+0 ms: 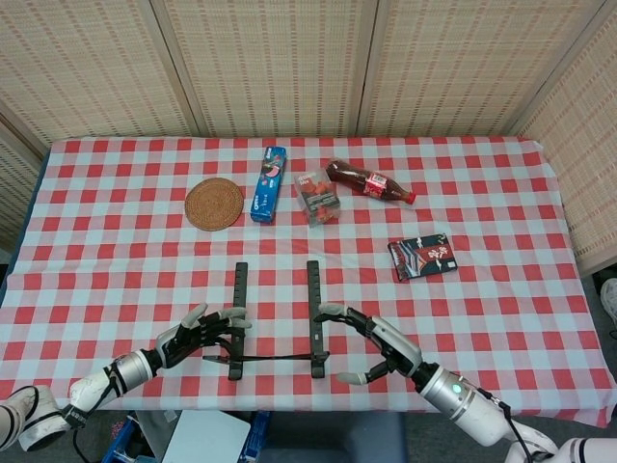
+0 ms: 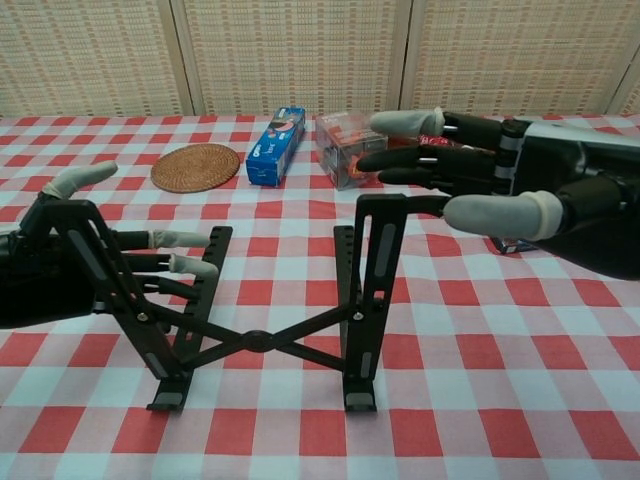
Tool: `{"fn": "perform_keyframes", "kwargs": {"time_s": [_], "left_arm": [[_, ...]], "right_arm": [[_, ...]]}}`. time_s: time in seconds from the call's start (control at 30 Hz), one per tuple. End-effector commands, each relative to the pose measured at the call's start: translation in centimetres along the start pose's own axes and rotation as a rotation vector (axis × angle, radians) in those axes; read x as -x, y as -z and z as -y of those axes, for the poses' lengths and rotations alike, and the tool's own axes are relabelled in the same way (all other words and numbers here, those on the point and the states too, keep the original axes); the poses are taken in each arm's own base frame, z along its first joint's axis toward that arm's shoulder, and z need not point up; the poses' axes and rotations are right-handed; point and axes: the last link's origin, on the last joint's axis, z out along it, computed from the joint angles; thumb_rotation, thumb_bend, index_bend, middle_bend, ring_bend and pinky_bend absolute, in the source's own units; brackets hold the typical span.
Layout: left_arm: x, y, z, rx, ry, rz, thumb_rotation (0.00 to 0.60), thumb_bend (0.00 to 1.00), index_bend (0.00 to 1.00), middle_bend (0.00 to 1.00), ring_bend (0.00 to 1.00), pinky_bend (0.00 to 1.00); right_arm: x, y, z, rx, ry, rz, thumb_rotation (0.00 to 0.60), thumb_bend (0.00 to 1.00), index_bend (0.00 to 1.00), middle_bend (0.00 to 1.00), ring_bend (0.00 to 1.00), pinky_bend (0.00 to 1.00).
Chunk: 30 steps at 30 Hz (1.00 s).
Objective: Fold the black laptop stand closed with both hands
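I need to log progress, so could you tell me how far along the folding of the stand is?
Done: both hands are at the stand. The left hand is against its left upright, and the right hand has fingers at the top of the right upright. In hand: keeping the hands at the sides. Left: the uprights stand raised and the cross-brace spread, so the stand is not yet closed.

Red-and-white checked tablecloth over table [image 1: 116, 231] — bearing round woven rattan coaster [image 1: 214, 204], blue toothpaste box [image 1: 269, 183], clear plastic box [image 1: 317, 196], lying red-labelled cola bottle [image 1: 370, 181], dark snack packet [image 1: 422, 257], open black metal laptop stand [image 1: 275, 316].
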Motion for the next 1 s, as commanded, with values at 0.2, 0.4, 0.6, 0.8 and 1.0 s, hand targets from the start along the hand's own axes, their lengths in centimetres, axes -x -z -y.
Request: {"fn": "perform_keyframes", "kwargs": {"time_s": [0.2, 0.4, 0.6, 0.8, 1.0], "left_arm": [[-2.0, 2.1, -1.8, 0.085, -0.175, -0.089, 0.446, 0.17, 0.16, 0.2, 0.2, 0.35], [-3.2, 4.9, -1.5, 0.08, -0.358, -0.126, 0.6, 0.27, 0.17, 0.2, 0.2, 0.35], [-3.9, 7.1, -1.3, 0.071, -0.492, -0.164, 0.6, 0.29, 0.17, 0.19, 0.2, 0.35], [-4.1, 9.4, 0.1, 0.035, -0.573, -0.186, 0.6, 0.31, 0.16, 0.19, 0.2, 0.33], [-4.1, 10.8, 1.0, -0.014, -0.656, -0.196, 0.6, 0.32, 0.14, 0.19, 0.19, 0.31]], "right_arm": [[0.0, 0.1, 0.2, -0.008, 0.002, 0.004, 0.6, 0.15, 0.12, 0.19, 0.04, 0.05], [0.0, 0.0, 0.6, -0.017, 0.01, 0.006, 0.6, 0.15, 0.12, 0.19, 0.04, 0.05], [-0.2, -0.2, 1.1, -0.028, 0.018, 0.006, 0.6, 0.15, 0.12, 0.19, 0.04, 0.05], [-0.3, -0.3, 1.4, -0.035, 0.022, 0.001, 0.6, 0.15, 0.12, 0.19, 0.04, 0.05], [-0.5, -0.2, 1.4, -0.033, 0.025, -0.005, 0.6, 0.15, 0.12, 0.19, 0.04, 0.05]]}}
